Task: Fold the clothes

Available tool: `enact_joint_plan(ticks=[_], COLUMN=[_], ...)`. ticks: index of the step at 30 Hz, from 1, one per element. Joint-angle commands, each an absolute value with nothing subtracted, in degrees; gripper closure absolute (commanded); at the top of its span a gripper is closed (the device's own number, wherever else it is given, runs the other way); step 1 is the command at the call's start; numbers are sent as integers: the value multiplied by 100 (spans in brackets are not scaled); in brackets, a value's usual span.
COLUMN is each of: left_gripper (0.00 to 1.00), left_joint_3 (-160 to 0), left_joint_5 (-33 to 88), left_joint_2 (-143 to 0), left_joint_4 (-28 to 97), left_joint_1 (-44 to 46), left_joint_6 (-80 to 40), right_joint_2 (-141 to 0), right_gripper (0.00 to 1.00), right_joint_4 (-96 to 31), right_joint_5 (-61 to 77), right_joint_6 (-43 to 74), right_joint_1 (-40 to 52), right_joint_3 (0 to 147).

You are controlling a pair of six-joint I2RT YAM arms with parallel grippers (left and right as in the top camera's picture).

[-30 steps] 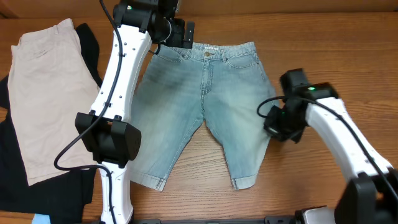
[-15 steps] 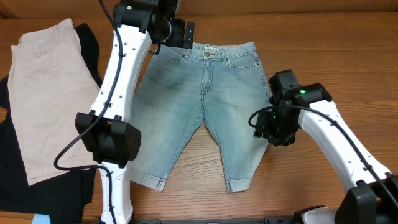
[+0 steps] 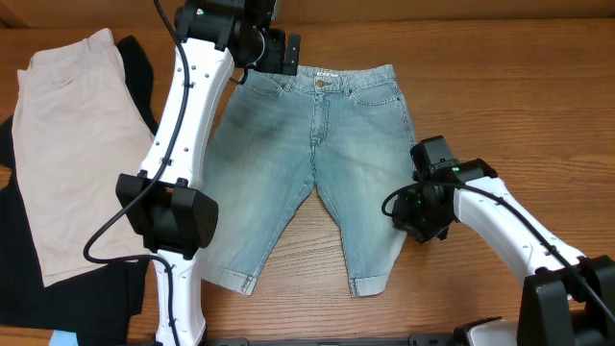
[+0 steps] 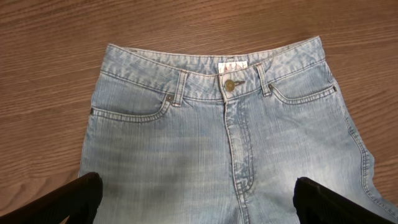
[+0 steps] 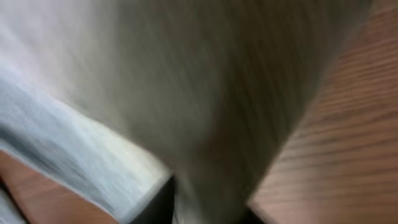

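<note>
Overhead: you have the denim shorts [image 3: 317, 163] lying flat and front up on the wooden table [image 3: 500, 86], waistband toward the far edge, both legs running toward the near edge, cuffs turned up. Your left gripper [image 3: 279, 53] sits over the far-left corner of the waistband. Your right gripper [image 3: 415, 216] is low at the outer edge of the leg on the right side, touching the cloth there. Beige shorts [image 3: 72, 144] lie well to the left, on top of a black garment [image 3: 139, 72]; both are apart from the denim.

Left wrist: you look straight down on the top of the denim shorts [image 4: 230, 143], with waistband, belt loops, front pockets and the metal button [image 4: 229, 84] all sharp. The left gripper [image 4: 196, 186] is spread wide, its dark fingers [image 4: 68, 199] showing only at the two bottom corners, with nothing between them but cloth below. Bare table [image 4: 56, 56] shows beyond the waistband.

Right wrist: badly blurred. Pale denim shorts [image 5: 186, 74] fill most of the frame, very close to the lens. A fold of the cloth runs down into the right gripper [image 5: 208, 211], whose dark fingers [image 5: 152, 208] sit close on either side of it, so you read it as pinching the denim. Wood grain of the table [image 5: 336, 149] shows at the right edge
</note>
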State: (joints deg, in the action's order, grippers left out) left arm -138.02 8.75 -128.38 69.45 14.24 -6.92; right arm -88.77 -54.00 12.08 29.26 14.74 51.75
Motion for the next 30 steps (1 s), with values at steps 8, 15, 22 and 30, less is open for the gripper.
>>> enact_joint_plan(ticks=[8, 15, 22, 30], left_gripper=[0, 0, 0, 0], left_joint_3=[-13885, -13885, -13885, -13885], left_joint_5=[836, 836, 836, 836], left_joint_2=[-12752, -12763, -12849, -12956], left_joint_4=[6947, 6947, 6958, 6890], left_joint_1=[1417, 1415, 1417, 1415], left_joint_6=[-576, -576, -576, -576], right_joint_2=[-8873, -9314, -10160, -9581], right_gripper=[96, 96, 74, 57], right_joint_4=[-5059, -3734, -2888, -4178], right_joint_5=[1662, 1662, 2473, 2449], right_joint_6=[3026, 3264, 3297, 2847], right_joint_1=[2047, 2797, 3350, 2818], right_joint_3=[6058, 6222, 6265, 6827])
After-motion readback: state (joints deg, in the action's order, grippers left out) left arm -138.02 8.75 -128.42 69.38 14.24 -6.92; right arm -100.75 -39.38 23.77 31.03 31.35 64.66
